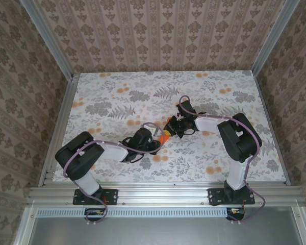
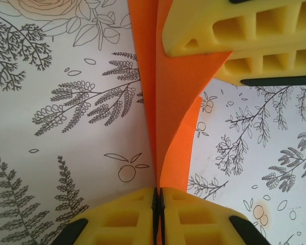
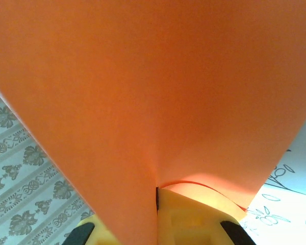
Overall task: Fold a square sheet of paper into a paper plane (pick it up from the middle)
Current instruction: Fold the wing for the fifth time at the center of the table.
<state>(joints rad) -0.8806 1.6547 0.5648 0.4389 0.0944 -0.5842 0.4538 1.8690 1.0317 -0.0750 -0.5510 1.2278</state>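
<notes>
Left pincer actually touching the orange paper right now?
Touching. The left wrist view shows the orange paper running down into the seam between the nearly shut yellow fingers of the left pincer.

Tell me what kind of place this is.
Probably a purpose-built robot test cell, not a home: aluminium frame rails border the table, patterned wallpaper panels box it in, and the left arm and right arm are bolted at its near edge, the right one holding an orange sheet of paper.
</notes>
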